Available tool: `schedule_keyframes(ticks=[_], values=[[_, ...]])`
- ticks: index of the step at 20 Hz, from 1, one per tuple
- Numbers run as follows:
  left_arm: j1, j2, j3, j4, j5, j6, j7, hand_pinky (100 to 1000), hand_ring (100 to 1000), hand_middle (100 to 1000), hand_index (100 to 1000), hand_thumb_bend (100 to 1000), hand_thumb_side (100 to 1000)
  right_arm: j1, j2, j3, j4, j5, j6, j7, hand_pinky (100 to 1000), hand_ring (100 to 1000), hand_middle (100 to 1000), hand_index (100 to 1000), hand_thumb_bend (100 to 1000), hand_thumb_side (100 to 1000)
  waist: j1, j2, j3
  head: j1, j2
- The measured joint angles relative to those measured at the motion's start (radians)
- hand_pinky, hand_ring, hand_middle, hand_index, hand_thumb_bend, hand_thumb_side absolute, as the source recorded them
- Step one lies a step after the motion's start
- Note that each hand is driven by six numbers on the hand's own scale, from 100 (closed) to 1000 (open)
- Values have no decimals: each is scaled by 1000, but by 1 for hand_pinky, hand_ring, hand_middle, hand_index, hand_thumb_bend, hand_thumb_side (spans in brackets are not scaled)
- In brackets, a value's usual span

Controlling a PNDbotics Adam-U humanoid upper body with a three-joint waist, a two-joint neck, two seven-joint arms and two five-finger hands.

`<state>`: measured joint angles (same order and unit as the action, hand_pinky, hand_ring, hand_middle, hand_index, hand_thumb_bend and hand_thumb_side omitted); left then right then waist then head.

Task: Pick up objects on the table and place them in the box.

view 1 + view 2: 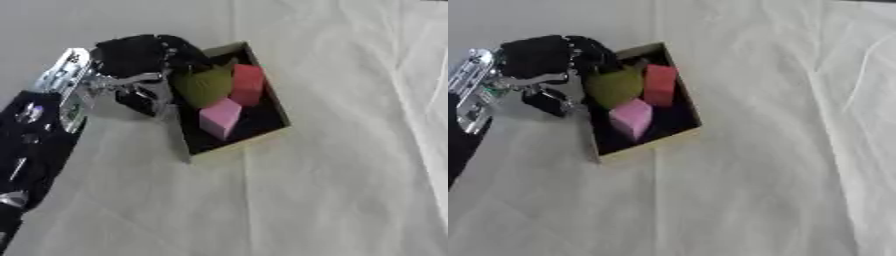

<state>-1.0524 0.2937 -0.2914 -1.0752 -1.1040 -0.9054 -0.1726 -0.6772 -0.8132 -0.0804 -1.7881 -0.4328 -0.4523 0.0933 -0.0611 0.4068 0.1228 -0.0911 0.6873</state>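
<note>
Left hand (140,62) at the box's (254,141) upper-left rim, fingers resting over the olive-green object (203,86). Green object inside the box, touching the red block (248,84); pink block (220,117) just below both. Pale cloth (332,190) beneath.

Pale cream wrinkled cloth (332,190) covering the table across the whole frame, long creases running down the right side
</note>
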Motion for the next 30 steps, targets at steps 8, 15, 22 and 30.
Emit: schedule_keyframes(ticks=[8, 15, 22, 30], values=[[16, 34, 44, -60, 48, 23, -53, 984, 983, 948, 991, 100, 227, 0, 1, -5, 6, 0, 7, 6, 896, 820, 757, 808, 100, 523, 5, 0, 0, -14, 16], [16, 51, 102, -144, 193, 58, -88, 952, 949, 911, 973, 100, 200, 0, 7, -5, 11, 0, 8, 7, 896, 821, 757, 808, 100, 524, 7, -3, -2, -17, 16], [14, 59, 158, -213, 433, 91, -122, 929, 910, 878, 937, 100, 382, 1, 8, -6, 13, 0, 13, 2, 896, 822, 757, 808, 100, 524, 12, -20, -1, -16, 16], [56, 82, 226, -362, 916, 255, -279, 907, 869, 849, 912, 100, 672, 5, 9, -9, 12, -1, 10, -12, 894, 824, 759, 809, 100, 525, 12, -31, -1, -34, 15]])
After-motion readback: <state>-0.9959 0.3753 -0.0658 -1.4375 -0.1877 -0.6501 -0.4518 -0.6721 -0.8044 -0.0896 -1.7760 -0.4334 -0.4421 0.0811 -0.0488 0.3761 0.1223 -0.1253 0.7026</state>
